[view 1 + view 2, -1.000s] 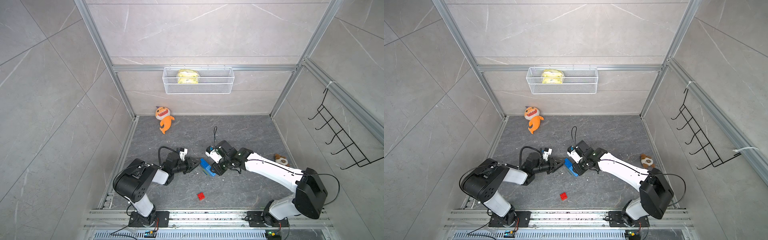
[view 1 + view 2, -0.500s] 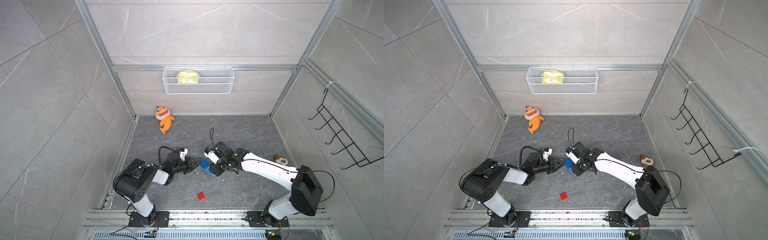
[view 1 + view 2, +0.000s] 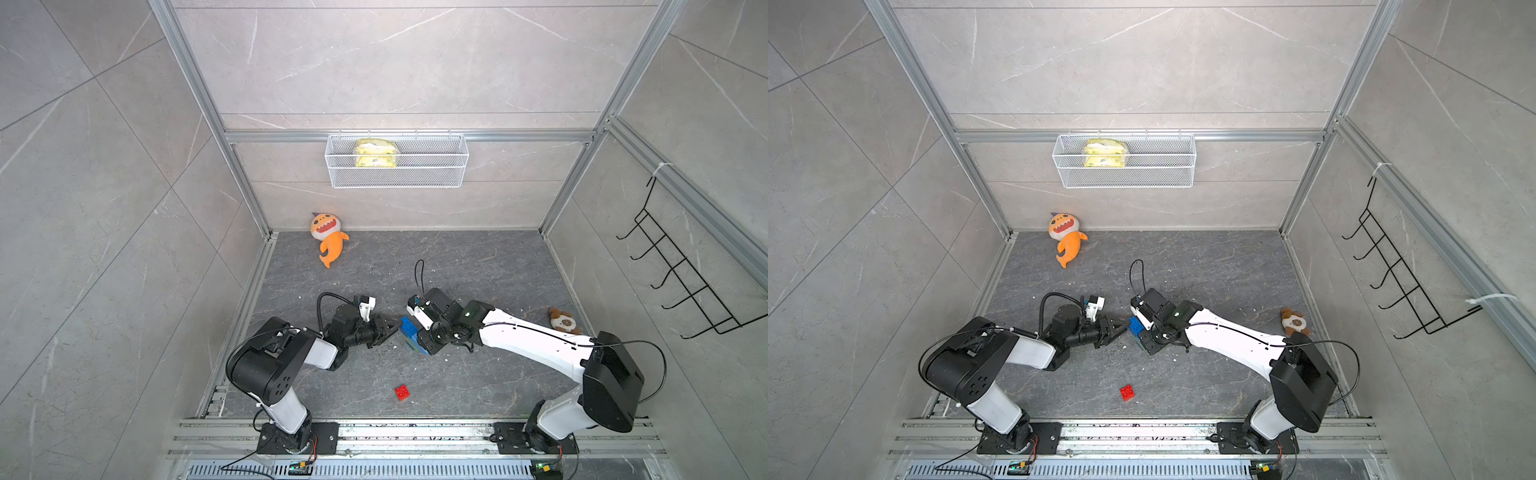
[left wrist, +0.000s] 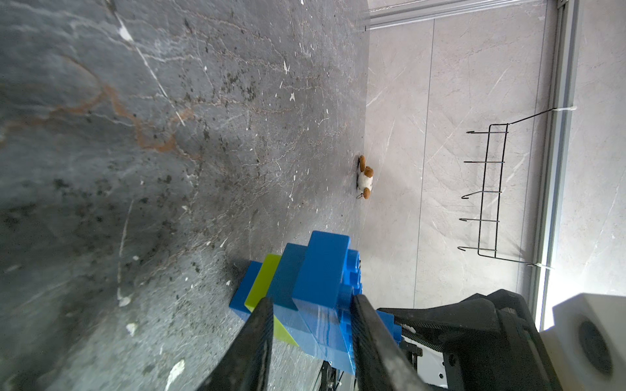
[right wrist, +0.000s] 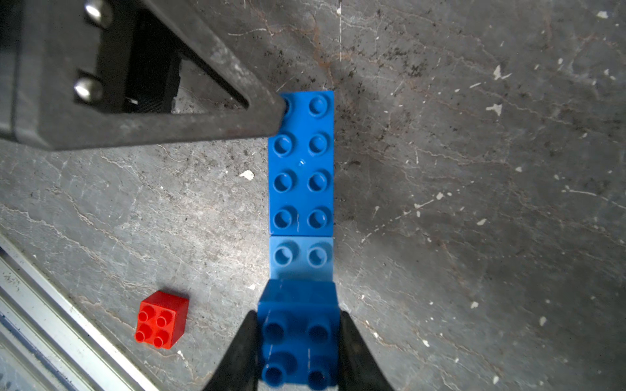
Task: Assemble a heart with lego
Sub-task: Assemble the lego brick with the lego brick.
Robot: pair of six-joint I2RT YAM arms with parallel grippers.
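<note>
Just below the middle of both top views, on the dark grey stone-look floor [image 3: 478, 270], lies the stepped cluster of blue and lime-green studded plastic bricks [image 3: 409, 334], studs up, with an arm reaching in from each side.

From the left of the frame, the left gripper [image 3: 392, 328] meets one end of the cluster. Its wrist view shows the two black fingers [image 4: 261, 331] a modest way apart, with the stacked end of the cluster filling the gap between them. The right wrist view shows one fingertip [image 5: 257, 118] lying on the corner stud of the long blue top brick. The hold is by the tips only.

From the right of the frame, the right gripper [image 3: 424, 347] hangs over the cluster's other end. Its jaws stand narrowly apart and clamp a square blue studded brick [image 5: 298, 338] by two opposite sides, studs up. That brick sits above a paler blue step of the cluster. Whether it is pressed home on the studs beneath cannot be told.

Lower in the frame, a small red square studded brick [image 3: 402, 392] lies alone near the front rail, well apart from the cluster and both grippers.

An orange plush fish [image 3: 330, 241] rests at the upper left of the floor by the back wall. A small brown-and-white plush toy [image 3: 562, 322] lies at the floor's right edge. High on the back wall, a white wire basket [image 3: 415, 176] holds a yellow packet [image 3: 375, 153].
</note>
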